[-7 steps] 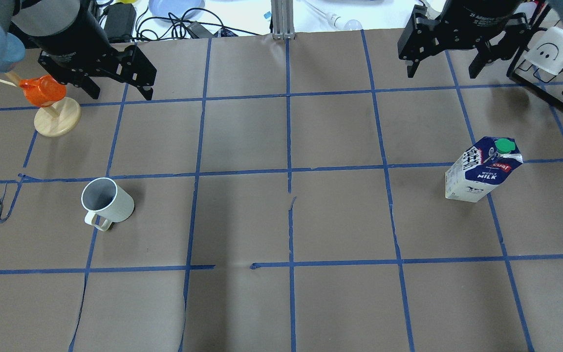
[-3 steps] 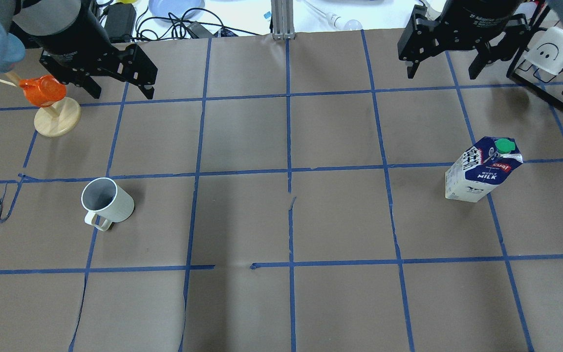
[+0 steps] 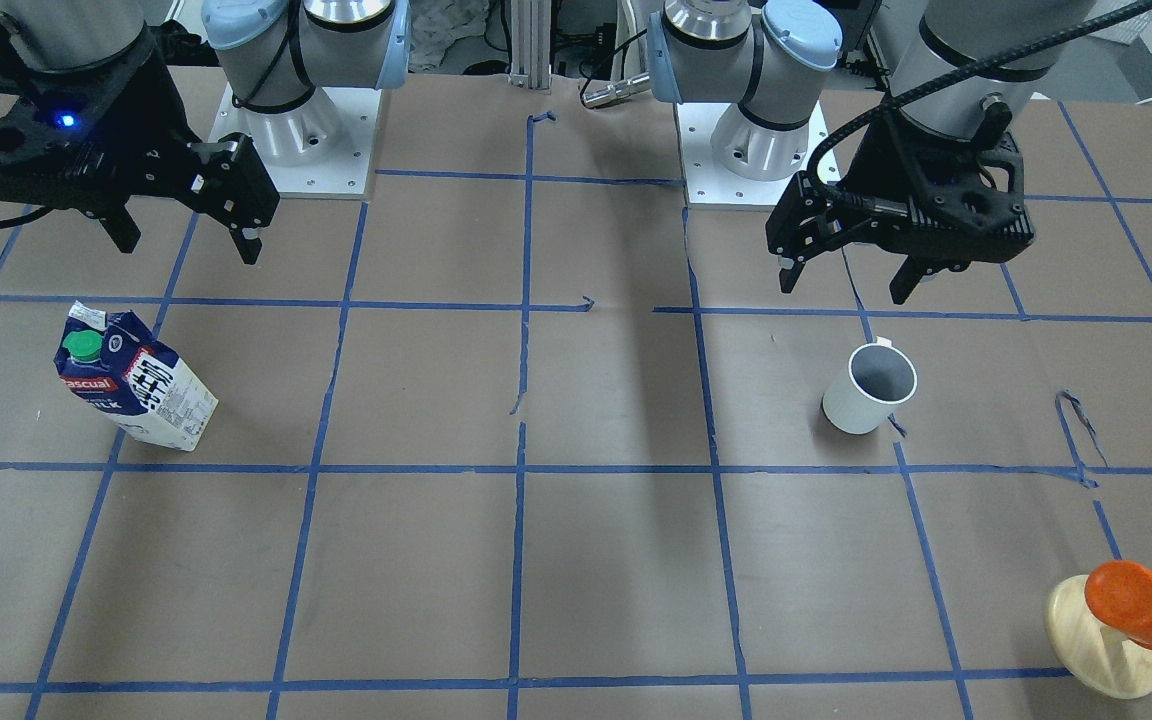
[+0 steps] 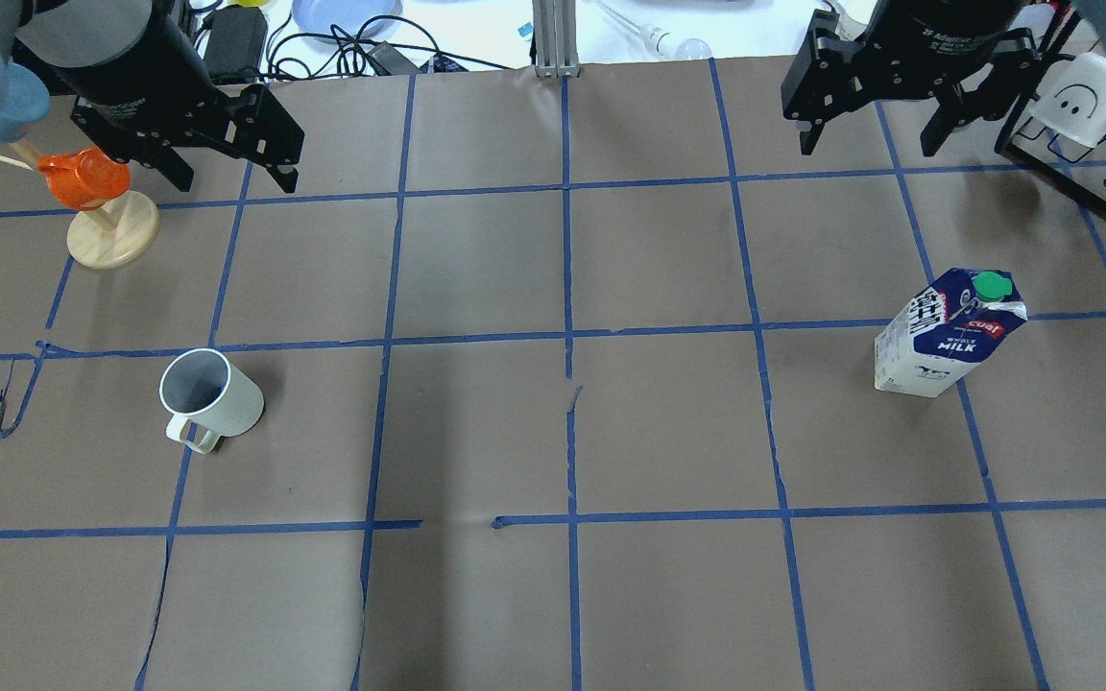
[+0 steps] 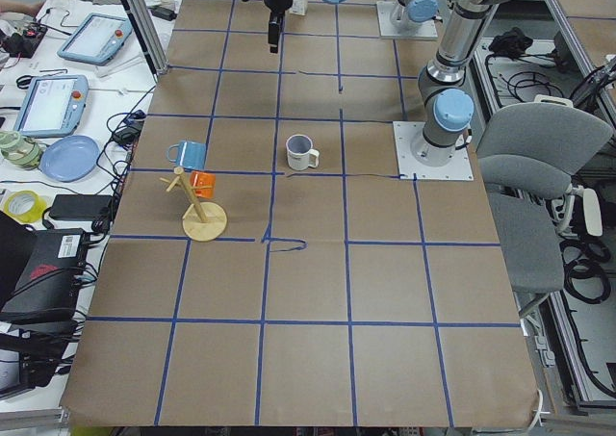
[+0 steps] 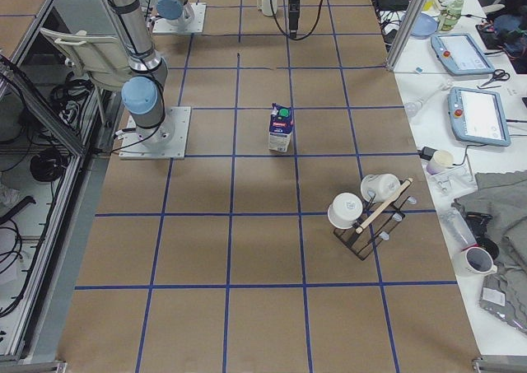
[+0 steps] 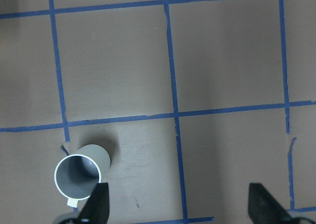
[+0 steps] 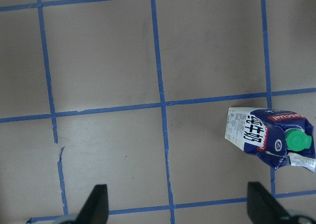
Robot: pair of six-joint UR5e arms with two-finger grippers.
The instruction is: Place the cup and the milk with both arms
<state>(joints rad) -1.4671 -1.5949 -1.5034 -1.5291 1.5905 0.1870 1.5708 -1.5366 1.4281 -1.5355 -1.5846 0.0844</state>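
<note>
The white cup [image 4: 212,395] stands upright on the brown paper table, left of centre, its handle toward the robot. It also shows in the front view [image 3: 868,390] and in the left wrist view [image 7: 81,172]. The milk [image 4: 947,336] stands upright at the right, green cap up, and shows in the front view [image 3: 136,385] and the right wrist view [image 8: 269,135]. My left gripper [image 4: 231,178] hangs open and empty, high over the table beyond the cup. My right gripper [image 4: 870,144] hangs open and empty, high beyond the milk.
An orange cup on a wooden stand [image 4: 97,182] sits at the far left, close to the left gripper. A black wire rack [image 4: 1091,106] with white cups stands at the far right. Cables and a blue plate lie beyond the far edge.
The left gripper has shifted slightly to the left and away. The right gripper, the cup and the milk have not moved.
</note>
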